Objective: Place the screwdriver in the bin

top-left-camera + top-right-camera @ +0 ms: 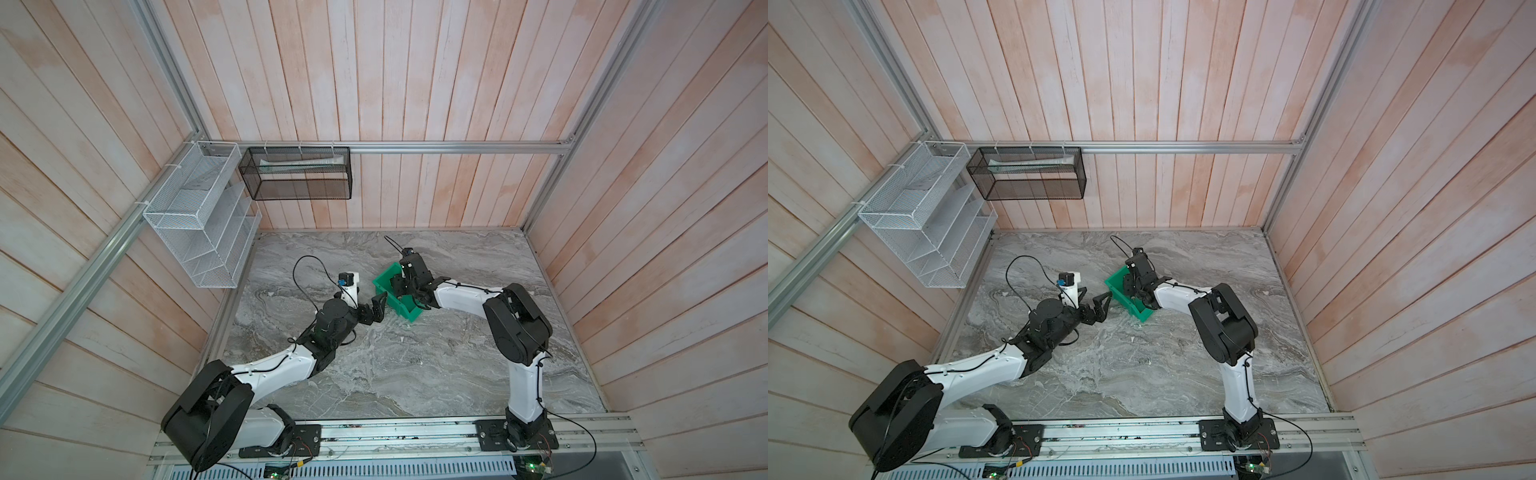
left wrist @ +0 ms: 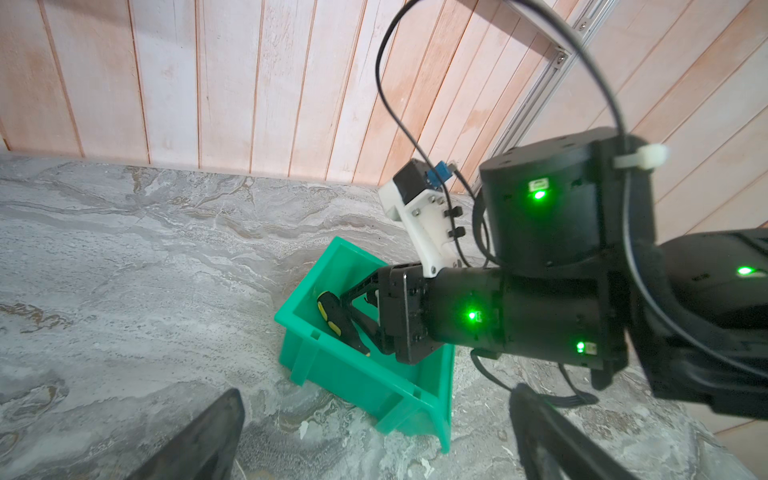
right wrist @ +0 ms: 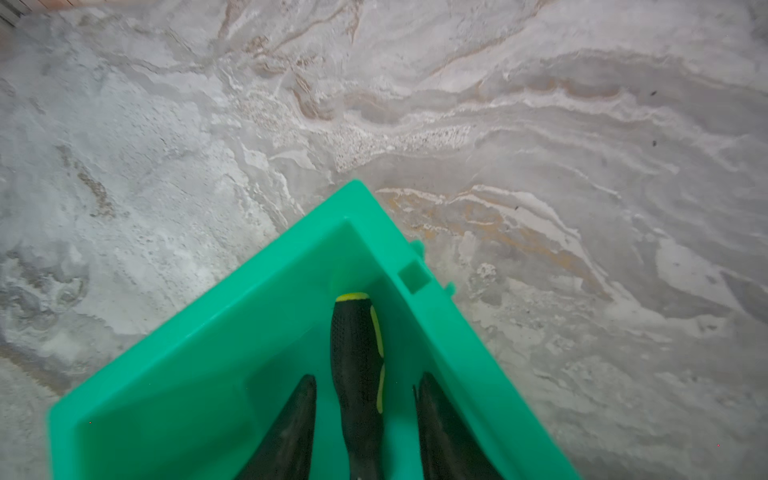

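Observation:
The green bin (image 1: pixel 383 282) (image 1: pixel 1115 283) stands mid-table at an angle. Inside it, along one wall, lies the screwdriver (image 3: pixel 355 353) (image 2: pixel 332 316), its handle black with yellow marks; its shaft is hidden. My right gripper (image 3: pixel 368 377) (image 1: pixel 401 286) (image 1: pixel 1130 286) reaches down into the bin (image 3: pixel 208 353). It is open, and green shows between each finger and the handle. Outside the bin's (image 2: pixel 345 374) left side wall, my left gripper (image 2: pixel 376 392) (image 1: pixel 379 309) (image 1: pixel 1104 309) is wide open and empty, with its fingers pointing at the wall.
A white wire basket (image 1: pixel 199 232) and a black mesh basket (image 1: pixel 299 174) hang on the back-left walls, well above the marble table (image 1: pixel 415 365). Wooden walls close three sides. The arms' mounting rail (image 1: pixel 415 432) runs along the front edge.

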You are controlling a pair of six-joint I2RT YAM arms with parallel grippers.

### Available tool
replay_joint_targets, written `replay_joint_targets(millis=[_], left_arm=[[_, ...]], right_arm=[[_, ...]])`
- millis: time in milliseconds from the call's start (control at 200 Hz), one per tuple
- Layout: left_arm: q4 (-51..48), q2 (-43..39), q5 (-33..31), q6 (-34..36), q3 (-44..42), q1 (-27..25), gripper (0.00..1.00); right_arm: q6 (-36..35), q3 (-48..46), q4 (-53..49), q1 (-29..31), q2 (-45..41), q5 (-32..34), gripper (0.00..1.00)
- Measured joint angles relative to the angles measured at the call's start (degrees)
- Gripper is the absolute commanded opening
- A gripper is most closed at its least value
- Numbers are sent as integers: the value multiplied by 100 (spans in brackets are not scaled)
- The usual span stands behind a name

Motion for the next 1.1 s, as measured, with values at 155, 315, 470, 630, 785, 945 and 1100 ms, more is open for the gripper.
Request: replay_joint_targets(millis=[155,315,470,630,785,945,1100], left_arm=[[0,-59,-2,2,-42,2,100],[33,-219,-2,2,-118,11,100],[101,-293,-2,2,-118,11,100],[118,-302,-2,4,-125,13,100],[120,-323,-7,7,-157,13,100],[125,-337,-26,7,-173,35,100],[125,-341,-28,7,-175,37,100]], right_arm=[[57,-170,162,0,-542,-2,47],[105,-654,393,0,-1233,11,52],[111,-1032,570,2,-1921,155,58],[138,-1469,815,-26,-2743,367,89],[131,-2020,999,-232,-3613,686,98],[310,-2929,1165,-938,-4680,1464,98],[374,-4109,1482,-1585,-5501,3104,98]])
